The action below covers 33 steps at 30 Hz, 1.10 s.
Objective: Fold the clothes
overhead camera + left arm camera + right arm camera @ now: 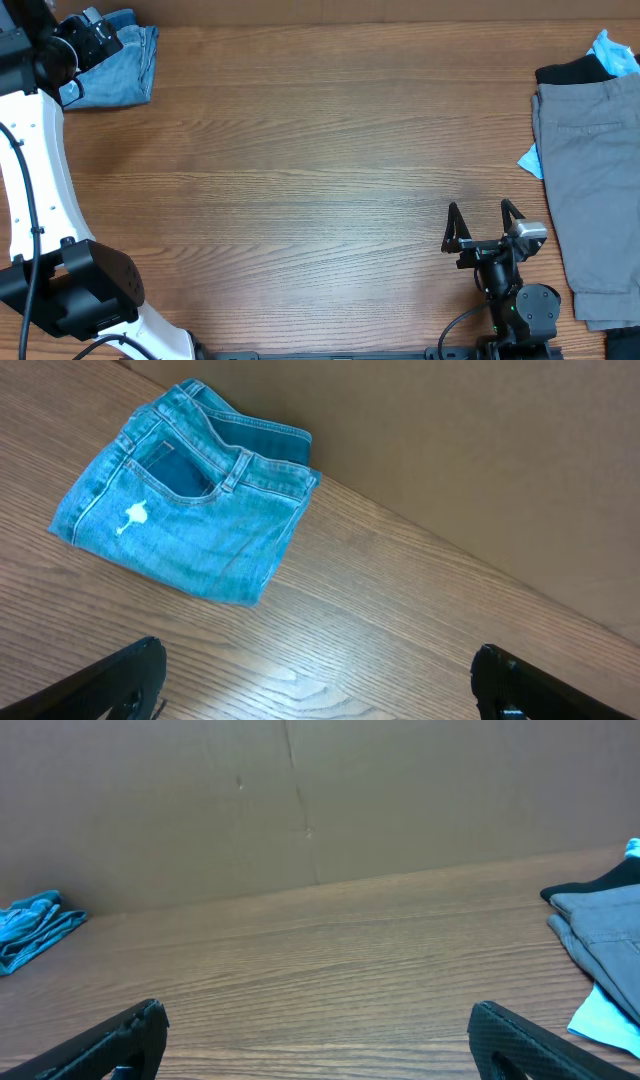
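Note:
Folded light-blue denim jeans [118, 72] lie at the table's far left corner; they show in the left wrist view [190, 505] and small at the far left of the right wrist view [35, 925]. Grey shorts [595, 190] lie at the right edge over a black garment [572, 72] and a light-blue piece [612, 50]; the shorts also show in the right wrist view [605, 925]. My left gripper [320, 680] is open and empty, hovering well above the jeans. My right gripper [485, 222] is open and empty near the front, left of the shorts.
A brown cardboard wall [300, 800] stands along the table's far edge. The left arm's white body [40, 200] reaches along the left side. The wooden table [320, 170] lies bare between the two piles.

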Each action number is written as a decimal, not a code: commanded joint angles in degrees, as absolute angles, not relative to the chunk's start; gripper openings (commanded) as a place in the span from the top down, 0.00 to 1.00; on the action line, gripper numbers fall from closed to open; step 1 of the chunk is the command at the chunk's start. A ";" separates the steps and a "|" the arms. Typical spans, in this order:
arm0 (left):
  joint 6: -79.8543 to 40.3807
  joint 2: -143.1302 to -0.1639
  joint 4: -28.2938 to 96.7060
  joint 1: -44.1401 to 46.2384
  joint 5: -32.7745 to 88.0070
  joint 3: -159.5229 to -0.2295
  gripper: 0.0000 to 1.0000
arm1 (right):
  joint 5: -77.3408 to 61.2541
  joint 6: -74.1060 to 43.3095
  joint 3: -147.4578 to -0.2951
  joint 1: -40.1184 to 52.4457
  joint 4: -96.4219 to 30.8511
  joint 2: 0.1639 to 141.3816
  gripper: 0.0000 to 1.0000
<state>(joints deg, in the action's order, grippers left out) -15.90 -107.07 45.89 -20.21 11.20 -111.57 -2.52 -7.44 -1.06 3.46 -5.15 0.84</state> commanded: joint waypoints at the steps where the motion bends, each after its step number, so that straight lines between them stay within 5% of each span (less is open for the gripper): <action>1: -15.20 -107.61 45.89 -19.79 11.60 -111.70 0.00 | -1.74 -7.25 -0.47 3.84 -4.78 0.16 0.00; 16: -15.20 -87.88 47.09 -15.86 11.46 -104.60 0.00 | -1.74 -7.25 -0.47 3.84 -4.78 0.16 0.00; 33: -15.22 -40.75 53.01 -0.69 11.60 -51.68 0.00 | -1.74 -7.25 -0.47 3.84 -4.78 0.16 0.00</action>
